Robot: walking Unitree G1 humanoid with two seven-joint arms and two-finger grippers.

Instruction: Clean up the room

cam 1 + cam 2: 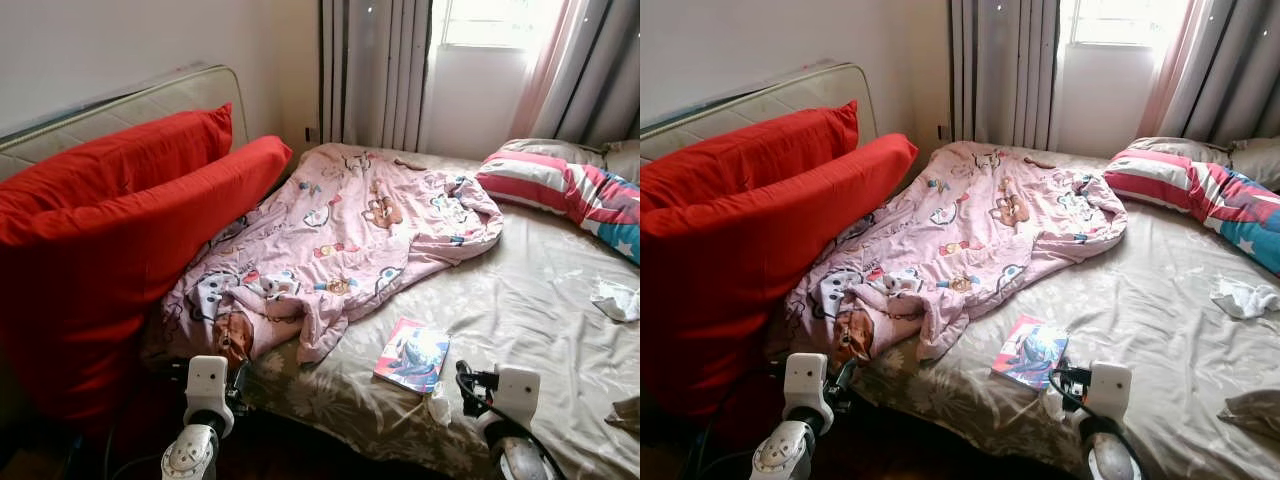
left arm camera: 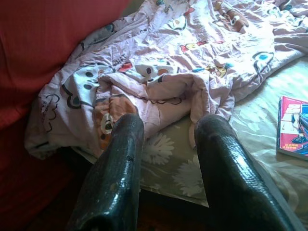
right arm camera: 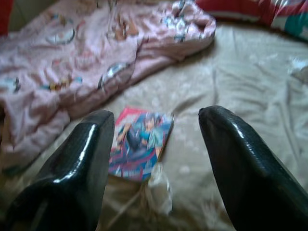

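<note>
A book [image 1: 412, 355] with a bright cover is lying flat on the bed [image 1: 530, 300], near the front edge, just beside the loose end of the pink blanket [image 1: 340, 240]. A small crumpled white tissue [image 1: 439, 404] is lying right next to the book. The right gripper [image 3: 156, 137] is being held short of the book with its fingers spread wide and nothing between them. The left gripper [image 2: 166, 144] is also being held open and empty, near the blanket's bunched corner. The book is probably being picked up first. It is thin and flat, so one edge should be pinched, and the tissue should be left out of the grip. A red cushion [image 1: 110, 230] is leaning at the left.
</note>
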